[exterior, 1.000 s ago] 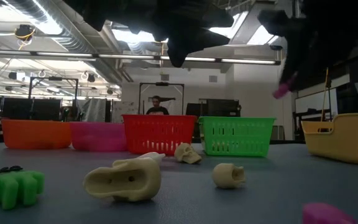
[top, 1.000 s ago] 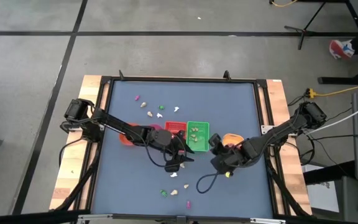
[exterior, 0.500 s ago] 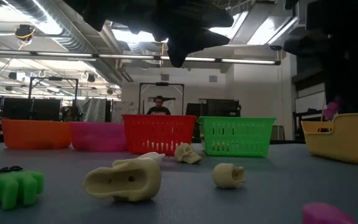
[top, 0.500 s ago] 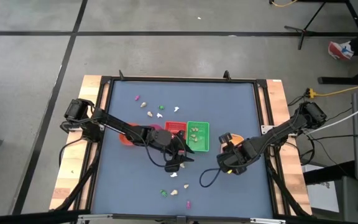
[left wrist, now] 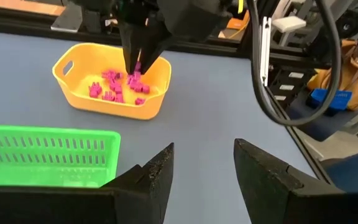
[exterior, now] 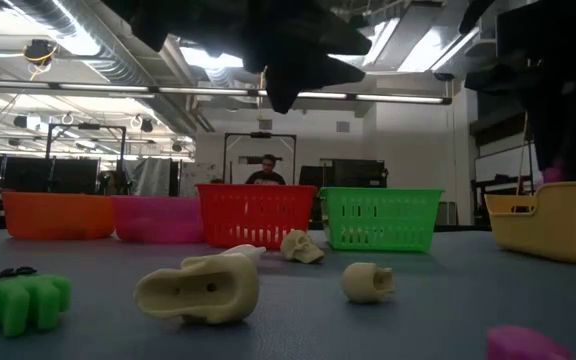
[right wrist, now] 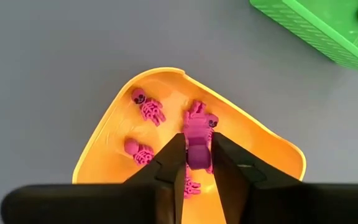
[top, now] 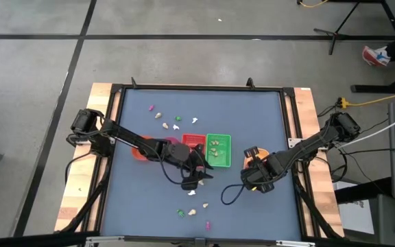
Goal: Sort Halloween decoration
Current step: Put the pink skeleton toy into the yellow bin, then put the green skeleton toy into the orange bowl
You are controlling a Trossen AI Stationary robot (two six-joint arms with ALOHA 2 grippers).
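1. Nearest the low camera, loose trinkets lie on the blue table: a green piece at the left, a large cream piece beside it, a small cream skull to its right, and a magenta piece at the lower right edge.
2. A second cream skull lies farther back, just in front of the baskets.
3. The left gripper hangs above the table centre, in front of the red basket and green basket. Its jaws stand apart and hold nothing (the wrist view shows bare table between the fingers).
4. The right gripper is over the yellow tray. Its jaws are clamped on a magenta skeleton figure, held above the tray interior.
5. More magenta skeletons already lie inside the yellow tray.
6. The baskets stand in a row: orange basket, pink basket, red, then green; cream pieces rest in the green one.
7. More loose trinkets lie on the table's far side, past the baskets.
8. A person is in the room behind the table (partly hidden by the red basket).
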